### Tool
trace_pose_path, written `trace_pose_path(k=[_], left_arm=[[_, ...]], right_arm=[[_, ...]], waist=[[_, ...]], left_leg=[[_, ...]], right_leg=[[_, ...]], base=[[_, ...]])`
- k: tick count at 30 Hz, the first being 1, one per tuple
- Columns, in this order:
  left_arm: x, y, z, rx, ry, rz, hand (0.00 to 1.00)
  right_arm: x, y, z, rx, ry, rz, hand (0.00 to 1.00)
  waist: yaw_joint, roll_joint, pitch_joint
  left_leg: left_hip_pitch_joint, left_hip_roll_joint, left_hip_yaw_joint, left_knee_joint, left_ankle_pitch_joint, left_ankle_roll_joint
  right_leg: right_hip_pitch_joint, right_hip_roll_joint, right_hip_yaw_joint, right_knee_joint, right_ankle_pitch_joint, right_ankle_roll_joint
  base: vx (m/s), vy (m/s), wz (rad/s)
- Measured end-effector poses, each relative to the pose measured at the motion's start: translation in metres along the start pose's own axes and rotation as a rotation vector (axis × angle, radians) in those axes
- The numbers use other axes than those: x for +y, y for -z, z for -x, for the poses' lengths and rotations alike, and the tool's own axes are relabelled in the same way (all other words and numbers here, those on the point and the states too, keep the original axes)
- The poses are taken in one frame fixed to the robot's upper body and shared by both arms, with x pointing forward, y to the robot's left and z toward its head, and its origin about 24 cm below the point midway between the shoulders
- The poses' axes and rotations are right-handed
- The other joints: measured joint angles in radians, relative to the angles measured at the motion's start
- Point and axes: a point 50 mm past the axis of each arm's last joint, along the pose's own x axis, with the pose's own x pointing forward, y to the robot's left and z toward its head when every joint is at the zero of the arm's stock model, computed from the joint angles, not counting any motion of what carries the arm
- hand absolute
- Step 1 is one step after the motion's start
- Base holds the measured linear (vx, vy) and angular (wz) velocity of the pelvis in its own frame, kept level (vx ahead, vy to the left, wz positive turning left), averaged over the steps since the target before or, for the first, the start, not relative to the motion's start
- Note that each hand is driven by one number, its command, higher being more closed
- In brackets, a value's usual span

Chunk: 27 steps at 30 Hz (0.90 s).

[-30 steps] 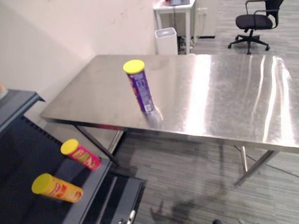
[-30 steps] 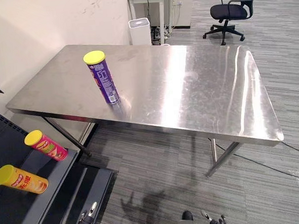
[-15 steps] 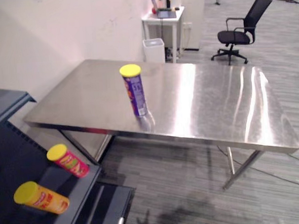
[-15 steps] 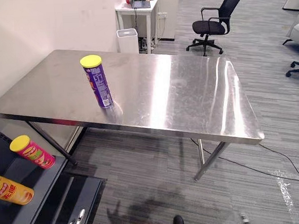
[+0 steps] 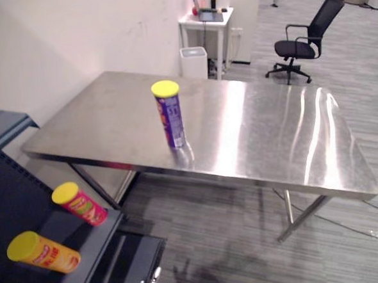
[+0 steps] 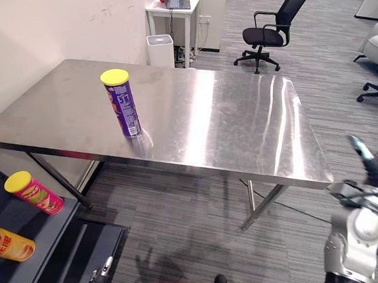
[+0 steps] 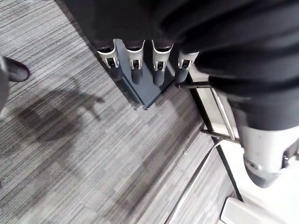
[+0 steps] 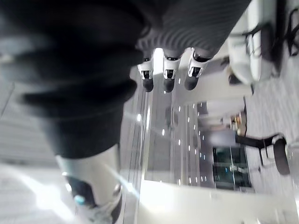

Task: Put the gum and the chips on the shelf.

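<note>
A purple chips can [image 5: 169, 114] with a yellow lid stands upright on the steel table [image 5: 259, 131], towards its left half. At the lower left is a dark shelf [image 5: 93, 250]. On its lower board stand a red can [image 5: 80, 203] and a yellow can [image 5: 42, 252], both with yellow lids. My right hand [image 6: 372, 163] is raised at the lower right, past the table's near right corner, well away from the chips can. Its fingers [image 8: 164, 74] are straight and hold nothing. My left hand [image 7: 135, 60] hangs low over the carpet by the shelf's foot, fingers straight and empty.
A pale wall runs along the table's left side. Behind the table stand a white bin [image 5: 193, 61] and a small white desk [image 5: 208, 20]. A black office chair [image 5: 298, 45] is at the back right, and another chair [image 6: 377, 56] shows at the right edge. Grey carpet lies before the table.
The camera has shifted, so the shelf sits further left in the picture. My right arm has come up into sight at the lower right. The cans have not moved.
</note>
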Motion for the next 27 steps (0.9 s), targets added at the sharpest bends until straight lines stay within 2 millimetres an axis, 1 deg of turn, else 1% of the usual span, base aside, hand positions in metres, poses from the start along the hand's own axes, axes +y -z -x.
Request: trace_pose_path(k=[1,2,4,6,9,10,14,15,16,17,18,19,21,24,26,27], left_arm=[[0.002,0.000,0.001,0.000,-0.001,-0.027,0.00],[0.004,0.000,0.001,0.002,-0.004,-0.039,0.00],[0.004,0.000,0.001,0.002,-0.004,-0.045,0.00],[0.002,-0.001,0.000,-0.002,0.009,-0.075,0.00],[0.005,-0.005,-0.002,-0.005,0.016,-0.125,0.00],[0.007,-0.004,-0.002,0.000,0.009,-0.129,0.00],[0.009,-0.004,-0.002,0.001,0.005,-0.132,0.00],[0.009,-0.004,-0.002,0.003,0.005,-0.132,0.00],[0.009,-0.003,-0.002,0.004,0.006,-0.133,0.00],[0.009,-0.003,-0.002,0.004,0.007,-0.133,0.00],[0.011,-0.002,-0.001,0.008,0.003,-0.133,0.00],[0.011,-0.002,-0.001,0.008,0.003,-0.133,0.00],[0.013,-0.003,-0.001,0.006,0.002,-0.144,0.00],[0.015,-0.003,-0.001,0.009,-0.003,-0.151,0.00],[0.018,-0.004,-0.001,0.010,-0.008,-0.158,0.00],[0.019,-0.004,-0.001,0.010,-0.008,-0.161,0.00]], right_arm=[[0.014,0.003,-0.001,0.017,-0.089,-0.021,0.00],[0.027,0.007,-0.003,0.037,-0.170,-0.043,0.00],[0.040,0.012,-0.005,0.059,-0.280,-0.062,0.00],[0.048,0.019,-0.009,0.094,-0.370,-0.063,0.00],[0.061,0.038,-0.021,0.185,-0.503,-0.040,0.00],[0.068,0.045,-0.025,0.220,-0.552,-0.038,0.00],[0.088,0.060,-0.033,0.304,-0.676,-0.023,0.00],[0.093,0.063,-0.035,0.326,-0.706,-0.017,0.00],[0.094,0.063,-0.036,0.328,-0.711,-0.018,0.00],[0.098,0.064,-0.039,0.334,-0.727,-0.023,0.00],[0.106,0.065,-0.041,0.337,-0.757,-0.028,0.00],[0.108,0.065,-0.042,0.338,-0.765,-0.028,0.00],[0.121,0.065,-0.044,0.336,-0.826,-0.025,0.00],[0.133,0.065,-0.046,0.335,-0.870,-0.027,0.00],[0.146,0.062,-0.049,0.321,-0.908,-0.028,0.00],[0.148,0.061,-0.050,0.320,-0.914,-0.027,0.00]], waist=[[0.001,-0.011,-0.008],[0.004,-0.014,-0.011],[0.010,-0.014,-0.014],[0.011,-0.012,-0.016],[0.017,-0.009,-0.016],[0.019,-0.007,-0.015],[0.026,-0.002,-0.012],[0.034,0.001,-0.010],[0.034,0.001,-0.009],[0.043,0.002,-0.007],[0.047,0.003,-0.004],[0.047,0.003,-0.003],[0.047,-0.001,0.011],[0.051,-0.005,0.024],[0.059,-0.015,0.036],[0.060,-0.017,0.038]], left_leg=[[-0.008,-0.004,-0.004,0.000,0.001,0.001],[-0.009,-0.012,-0.006,0.000,0.001,0.001],[-0.016,-0.020,-0.035,0.003,0.001,0.002],[-0.034,-0.030,-0.063,0.007,0.003,0.004],[-0.061,-0.040,-0.096,0.019,0.006,0.011],[-0.063,-0.041,-0.110,0.019,0.007,0.012],[-0.081,-0.046,-0.149,0.024,0.012,0.019],[-0.080,-0.049,-0.165,0.026,0.014,0.022],[-0.080,-0.050,-0.168,0.026,0.015,0.023],[-0.080,-0.053,-0.169,0.026,0.016,0.025],[-0.084,-0.058,-0.174,0.026,0.020,0.031],[-0.085,-0.060,-0.175,0.026,0.021,0.032],[-0.095,-0.073,-0.194,0.032,0.026,0.039],[-0.096,-0.078,-0.195,0.034,0.030,0.045],[-0.096,-0.087,-0.196,0.034,0.035,0.051],[-0.097,-0.089,-0.196,0.034,0.036,0.051]], right_leg=[[-0.007,-0.001,-0.003,0.000,0.000,0.000],[-0.006,-0.004,-0.004,0.000,0.001,0.002],[-0.004,-0.012,-0.018,0.000,0.002,0.003],[-0.009,-0.022,-0.037,-0.001,0.004,0.006],[-0.013,-0.034,-0.065,-0.001,0.007,0.009],[-0.010,-0.036,-0.074,-0.001,0.007,0.009],[-0.002,-0.042,-0.112,-0.001,0.008,0.009],[0.009,-0.046,-0.126,-0.001,0.008,0.009],[0.010,-0.047,-0.129,-0.001,0.008,0.009],[0.010,-0.050,-0.131,-0.001,0.009,0.011],[0.009,-0.054,-0.134,-0.002,0.017,0.009],[0.009,-0.055,-0.135,-0.002,0.018,0.009],[0.013,-0.070,-0.157,-0.002,0.024,0.012],[0.013,-0.074,-0.160,-0.002,0.035,0.006],[0.012,-0.082,-0.162,-0.002,0.037,0.010],[0.012,-0.084,-0.162,-0.002,0.038,0.011]], base=[[0.00,-0.004,0.05],[0.00,0.002,0.05],[-0.01,0.005,0.19],[-0.01,0.005,0.31],[-0.02,-0.004,0.26],[-0.02,-0.019,0.21],[-0.03,-0.022,0.28],[-0.02,-0.014,0.30],[-0.03,-0.007,0.20],[-0.05,-0.002,0.09],[-0.06,-0.002,0.07],[-0.06,0.001,0.14],[-0.06,0.003,0.20],[-0.07,-0.005,0.04],[-0.07,-0.012,0.00],[-0.07,-0.013,0.02]])
